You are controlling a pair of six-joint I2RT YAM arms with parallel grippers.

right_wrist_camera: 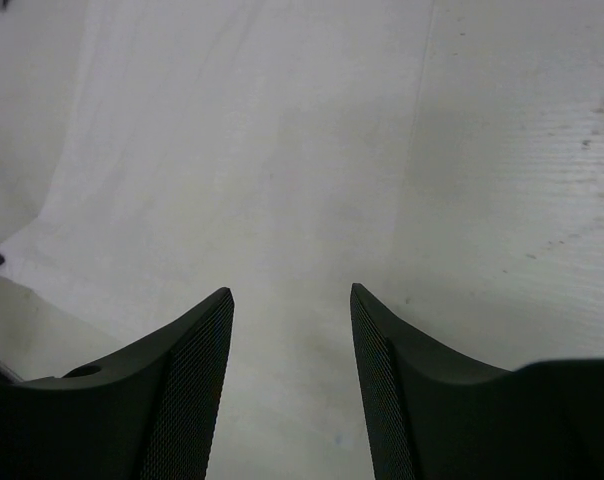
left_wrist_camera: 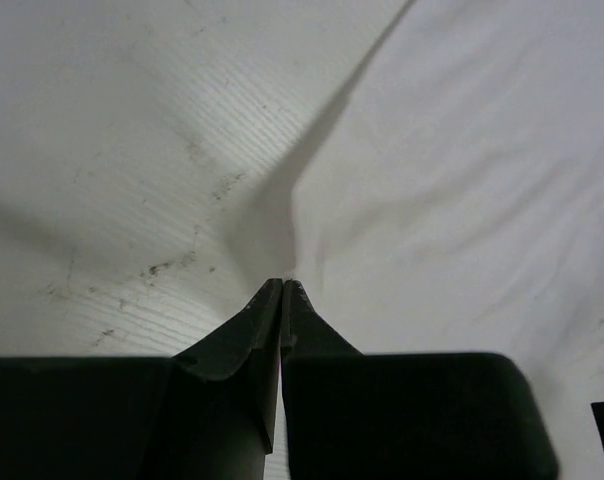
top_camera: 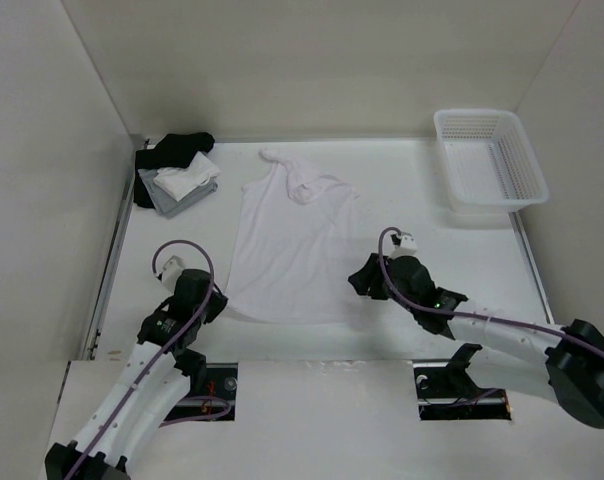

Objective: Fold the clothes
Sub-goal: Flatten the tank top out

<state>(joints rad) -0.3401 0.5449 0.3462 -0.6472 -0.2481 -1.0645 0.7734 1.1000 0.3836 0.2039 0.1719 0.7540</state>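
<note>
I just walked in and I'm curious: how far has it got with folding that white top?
Nothing is folded: the white top lies spread flat, its straps bunched. In hand: the left gripper is shut on a hem corner, and the right gripper hangs open over the opposite edge. Every fold is left.

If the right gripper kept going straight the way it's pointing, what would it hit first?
Probably the white top: the right gripper, jaws open, points at the fabric just inside its side edge. Depth is unclear, so it might touch the table first.
</note>
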